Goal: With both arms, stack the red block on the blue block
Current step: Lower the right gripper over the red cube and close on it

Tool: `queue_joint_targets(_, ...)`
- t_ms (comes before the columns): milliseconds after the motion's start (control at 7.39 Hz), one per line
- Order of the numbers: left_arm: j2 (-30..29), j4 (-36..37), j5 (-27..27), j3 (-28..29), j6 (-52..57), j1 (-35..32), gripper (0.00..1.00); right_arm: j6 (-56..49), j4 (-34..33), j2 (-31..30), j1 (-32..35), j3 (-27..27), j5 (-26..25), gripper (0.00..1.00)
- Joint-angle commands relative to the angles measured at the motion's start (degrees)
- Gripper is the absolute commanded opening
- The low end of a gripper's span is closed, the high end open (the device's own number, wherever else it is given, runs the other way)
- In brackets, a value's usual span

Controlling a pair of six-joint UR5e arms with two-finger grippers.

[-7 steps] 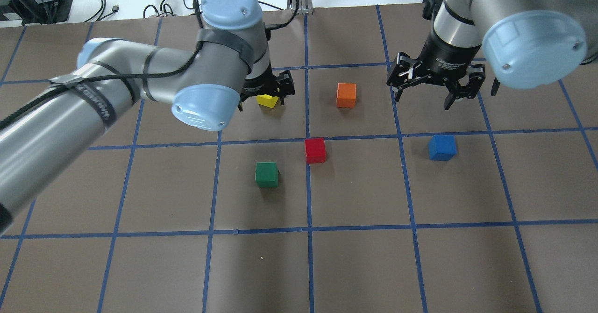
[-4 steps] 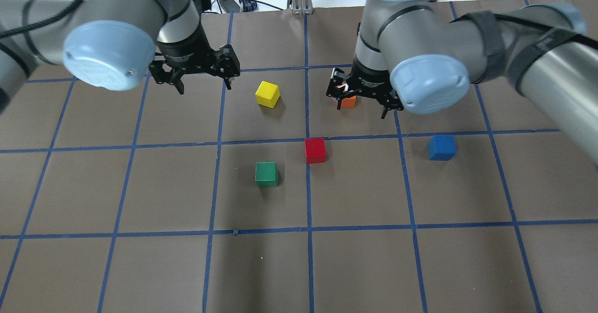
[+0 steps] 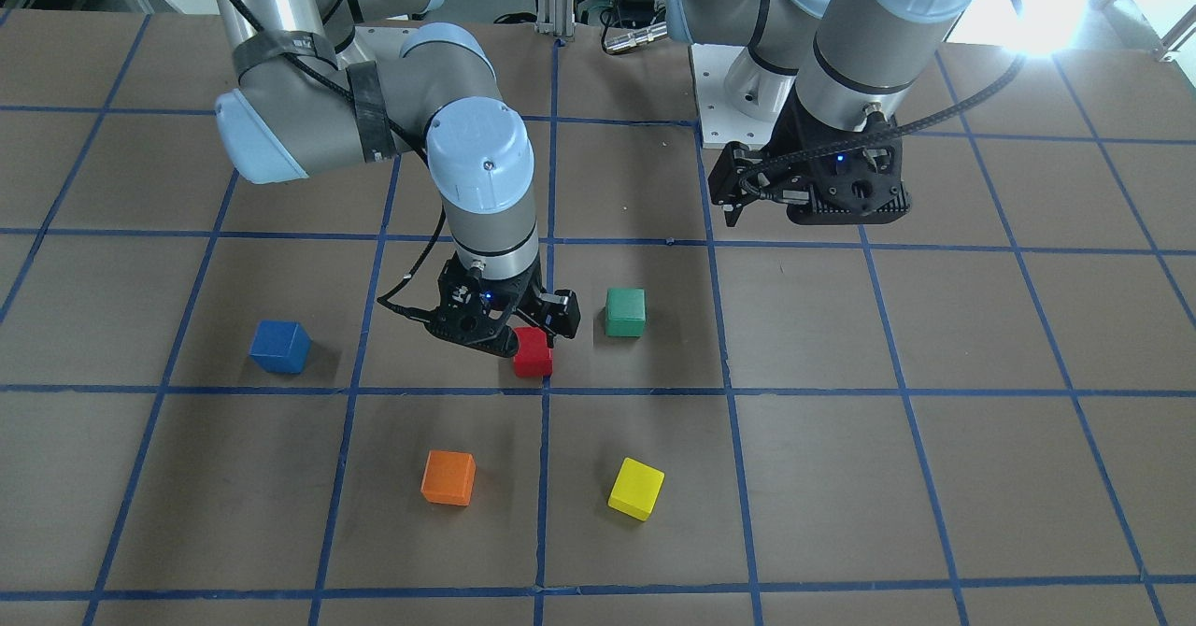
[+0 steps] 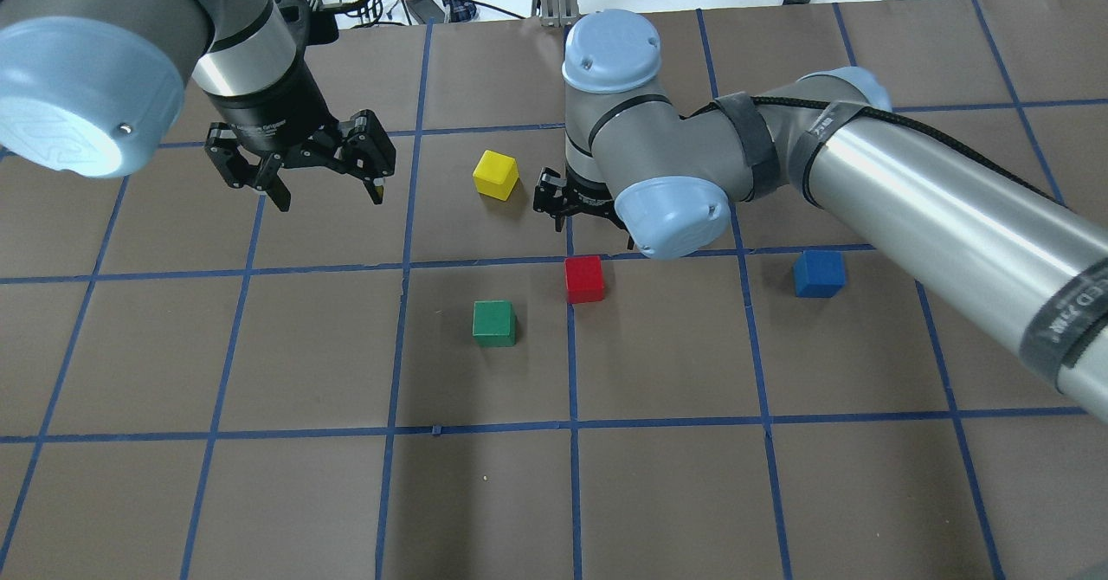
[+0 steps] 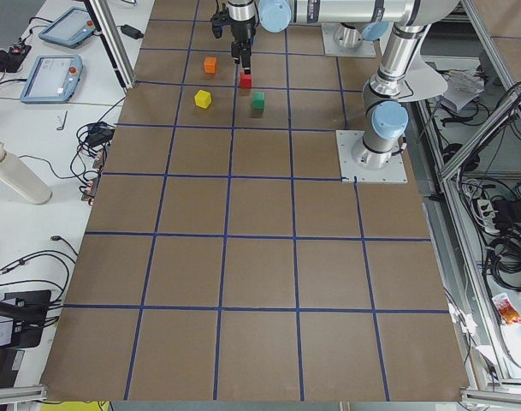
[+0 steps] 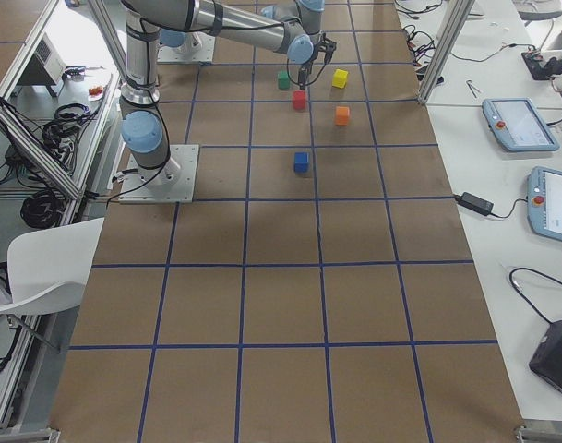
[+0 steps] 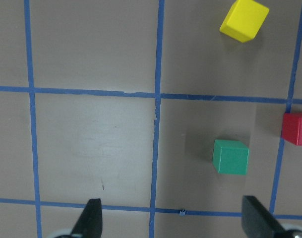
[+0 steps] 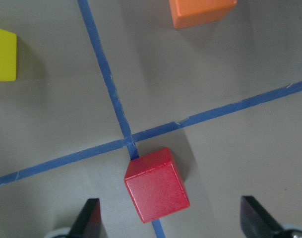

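Observation:
The red block sits on a blue tape line at the table's middle. My right gripper hangs open just above it. In the right wrist view the red block lies between the two spread fingers, untouched. The blue block stands alone to the right, on the left in the front view. My left gripper is open and empty, high over the table's left; its wrist view shows the red block at the right edge.
A green block sits close to the left of the red one. A yellow block lies behind it. An orange block is beyond the red one, hidden under the right arm in the overhead view. Brown paper with a blue tape grid covers the table.
My right arm has swung in from the right, past the orange block, to above the red block. My left arm has drawn back from the yellow block to the left. No block has moved.

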Motion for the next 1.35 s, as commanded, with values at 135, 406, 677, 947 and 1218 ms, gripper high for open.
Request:
queue_joint_targets(135,1.9,0.0,-1.73,-2.65,2.62,0.62,0.98,0.21,-1.63,1.51,0.14,0.1,-0.68,1.0)
queue_joint_targets(406,2.08,0.09,-2.08,-2.9,4.46,0.44,0.99,0.12,-1.63,1.77,0.05,0.27,-1.82,1.0)
queue_joint_targets(677,1.38,0.27,-2.16,-3.0,4.03,0.27,1.0,1.17,-3.54,2.47,0.05,0.19,-0.43,1.0)
queue_joint_targets(947,0.85,0.27,-2.08,-3.18,3.59,0.18,1.0,1.09,-3.56,3.35,0.05,0.53,-0.24,1.0)
queue_joint_targets(1218,0.93,0.18,-1.9,-3.35,3.59,0.18,1.0,1.18,-9.42,5.54,0.14,3.25,-0.42,1.0)
